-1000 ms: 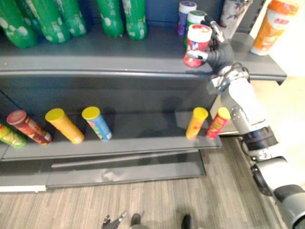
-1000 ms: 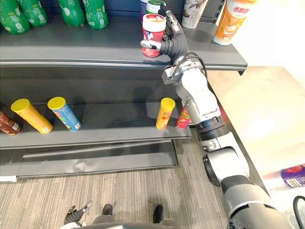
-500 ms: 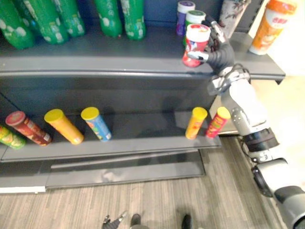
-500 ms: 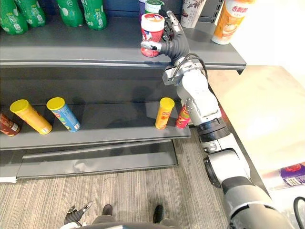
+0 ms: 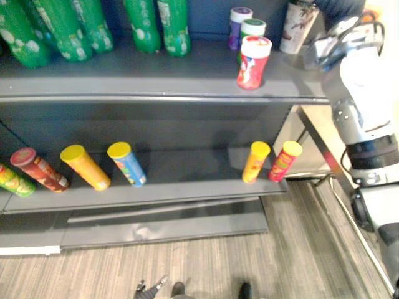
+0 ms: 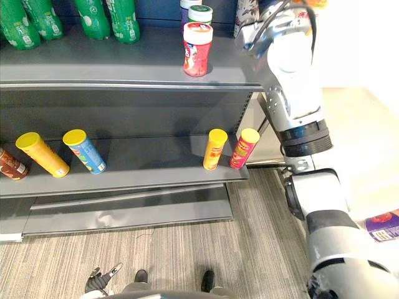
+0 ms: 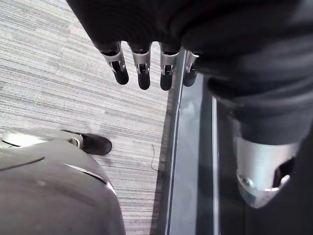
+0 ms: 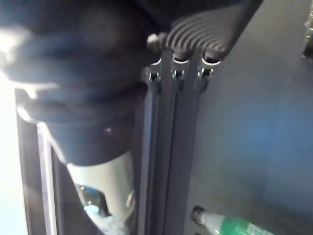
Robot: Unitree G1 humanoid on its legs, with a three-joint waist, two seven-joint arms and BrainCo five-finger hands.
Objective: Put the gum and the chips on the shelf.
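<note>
A red tub with a white lid [image 5: 252, 62] stands upright near the front edge of the top shelf [image 5: 156, 78], with nothing touching it. My right arm [image 5: 360, 75] is off to the tub's right, by the shelf's end. My right hand [image 8: 176, 73] has straight fingers and holds nothing. An orange chips tube [image 5: 256, 161] and a red chips tube [image 5: 285, 160] stand on the lower shelf [image 5: 187, 184] below the tub. My left hand [image 7: 142, 66] hangs low over the floor, its fingers straight and empty.
Green bottles [image 5: 149, 22] line the top shelf's left. A purple tub [image 5: 237, 25], a green tub [image 5: 251, 28] and a patterned cup [image 5: 296, 25] stand behind the red tub. Several more chips tubes [image 5: 84, 165] stand at the lower shelf's left. A table [image 6: 349, 124] stands to the right.
My right hand has let go of the red tub and pulled away to the right. The tub stays upright on the top shelf.
</note>
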